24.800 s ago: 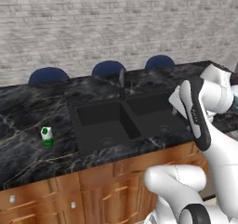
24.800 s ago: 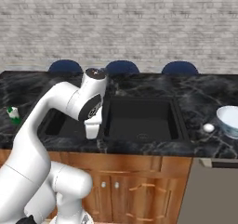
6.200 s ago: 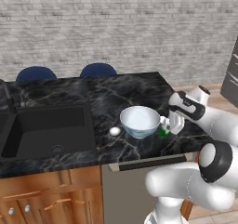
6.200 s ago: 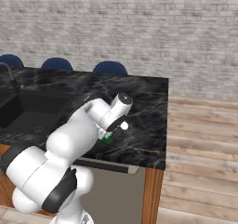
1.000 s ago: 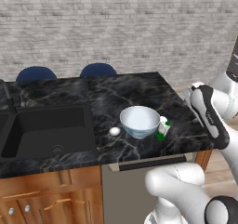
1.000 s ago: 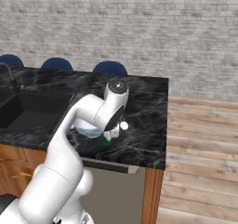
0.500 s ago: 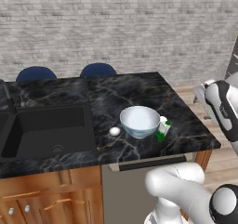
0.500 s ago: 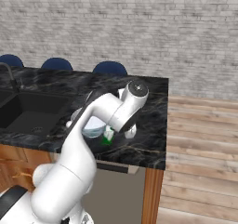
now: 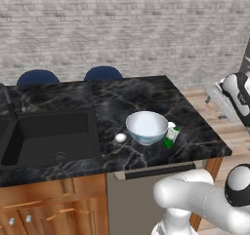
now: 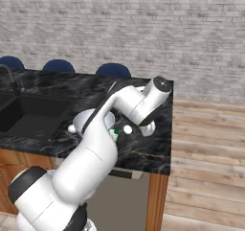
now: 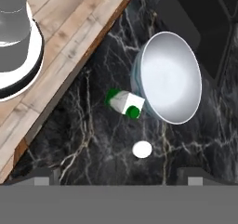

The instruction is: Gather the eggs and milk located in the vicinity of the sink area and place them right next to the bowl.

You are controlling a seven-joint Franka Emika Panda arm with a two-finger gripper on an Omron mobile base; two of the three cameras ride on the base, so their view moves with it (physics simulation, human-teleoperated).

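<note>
Arm raised — open tool (image 11: 119,179) above milk (image 11: 123,103).

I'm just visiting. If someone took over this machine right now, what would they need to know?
Fingers: open, holding nothing, above the counter near the bowl.
Bowl: on the counter, right of the sink.
Milk: upright, right beside the bowl on the side away from the sink.
Eggs: on the counter beside the bowl, one on the sink side.
Done: milk and two eggs sit next to the bowl.
Left: probably nothing; check around the sink for another egg.
</note>
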